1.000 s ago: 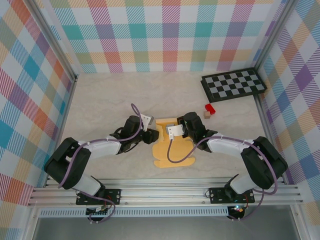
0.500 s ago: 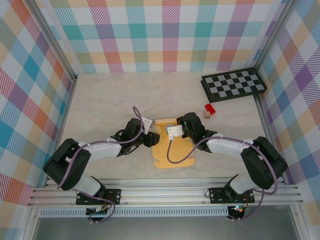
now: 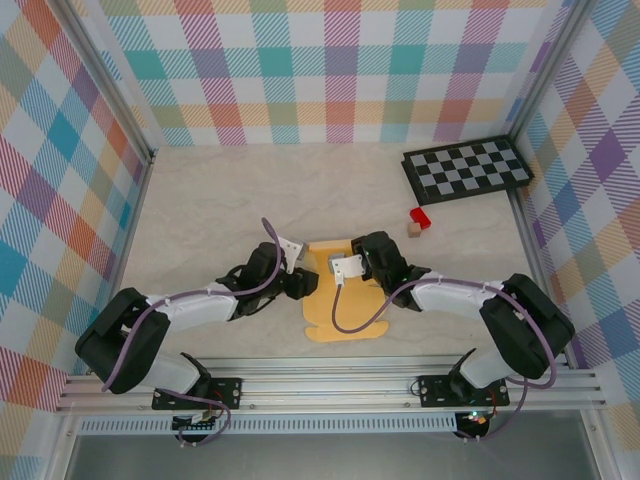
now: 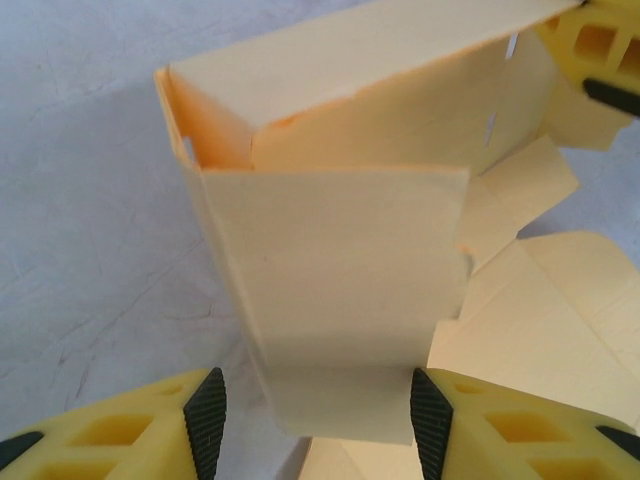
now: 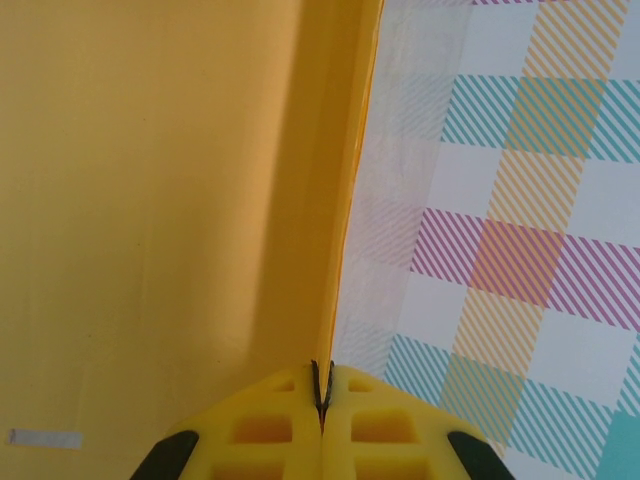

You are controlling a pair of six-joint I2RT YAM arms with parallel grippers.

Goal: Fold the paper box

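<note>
Find paper box (image 3: 320, 315) mid-counter (image 3: 220, 200), partly erected. Pinched at one wall edge by right end effector (image 5: 320, 395), anchoring it upright; straddled at near panel by spread left end effector (image 4: 318, 415), probably for next fold.

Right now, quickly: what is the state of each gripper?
Left gripper: open, straddling a flap of the paper box.
Right gripper: closed on the paper box edge.

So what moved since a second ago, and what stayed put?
The left claw slid a little nearer the robot, moving along with the paper box, jaws apart around a raised flap. The box's flat sheet shifted slightly toward the robot too. The right claw nudged a bit left, staying pinched shut on a box wall. The red block and checkerboard did not move.
</note>
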